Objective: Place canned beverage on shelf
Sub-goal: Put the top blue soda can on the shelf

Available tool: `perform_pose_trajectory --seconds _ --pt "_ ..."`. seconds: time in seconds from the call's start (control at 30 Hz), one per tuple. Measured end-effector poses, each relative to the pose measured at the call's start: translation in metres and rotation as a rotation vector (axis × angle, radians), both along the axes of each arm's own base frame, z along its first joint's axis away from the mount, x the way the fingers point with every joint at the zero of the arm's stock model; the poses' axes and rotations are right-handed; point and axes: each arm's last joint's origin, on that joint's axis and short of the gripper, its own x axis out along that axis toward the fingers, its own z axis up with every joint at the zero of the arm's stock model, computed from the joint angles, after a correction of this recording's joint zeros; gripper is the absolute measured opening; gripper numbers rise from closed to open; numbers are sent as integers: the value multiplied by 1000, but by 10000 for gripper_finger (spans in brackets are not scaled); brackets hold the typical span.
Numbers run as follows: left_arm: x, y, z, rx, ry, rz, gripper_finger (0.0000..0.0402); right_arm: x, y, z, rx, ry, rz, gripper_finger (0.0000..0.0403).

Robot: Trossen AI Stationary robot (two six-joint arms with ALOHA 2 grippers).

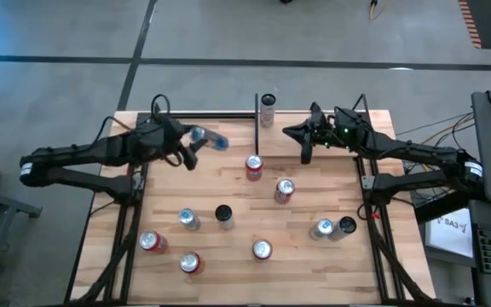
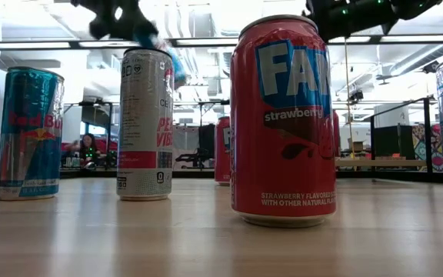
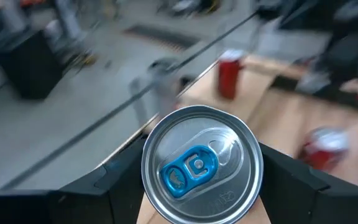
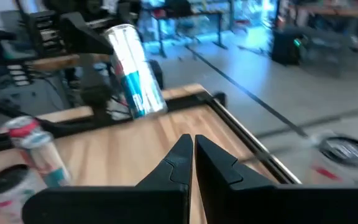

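A silver-and-blue canned beverage (image 1: 211, 140) hangs above the table's far left part, with my left gripper (image 1: 196, 147) shut on it. The left wrist view shows its top with a blue tab (image 3: 197, 167) between my two dark fingers. In the right wrist view the can (image 4: 135, 68) is tilted. The shelf, a light-wood board (image 4: 142, 140) with black rods (image 1: 257, 119), is at the table's far side. My right gripper (image 1: 303, 141) hovers shut over that far side and holds nothing. My left gripper pinches the can's round side wall (image 3: 149, 186) between its two fingers (image 3: 120, 186), one on each side. The fingers lie along the can, whose top faces toward the wrist. They come from the table's left, slanting a little down. The can hangs tilted, clear of the table.
A silver can (image 1: 268, 111) stands by the black rod at the far edge. Several cans are spread over the table, among them red ones (image 1: 254, 168) (image 1: 284, 189) near the middle. In the low view a red strawberry can (image 2: 283, 123) and a white can (image 2: 144, 123) stand close.
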Motion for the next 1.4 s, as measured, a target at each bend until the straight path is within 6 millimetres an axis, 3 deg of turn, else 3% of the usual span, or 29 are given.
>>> perform_pose_trajectory --seconds 0.3,0.93,1.1,1.4 --pt "31 -17 9 103 -138 -124 244 27 16 9 -71 -25 102 9" --pt "73 -19 -8 119 -137 -140 244 69 20 29 -124 134 177 14" --pt "76 -19 -10 123 -122 -140 244 79 23 39 -144 192 207 65" --pt "76 -19 -9 140 -114 -116 244 104 24 44 -121 287 235 235"
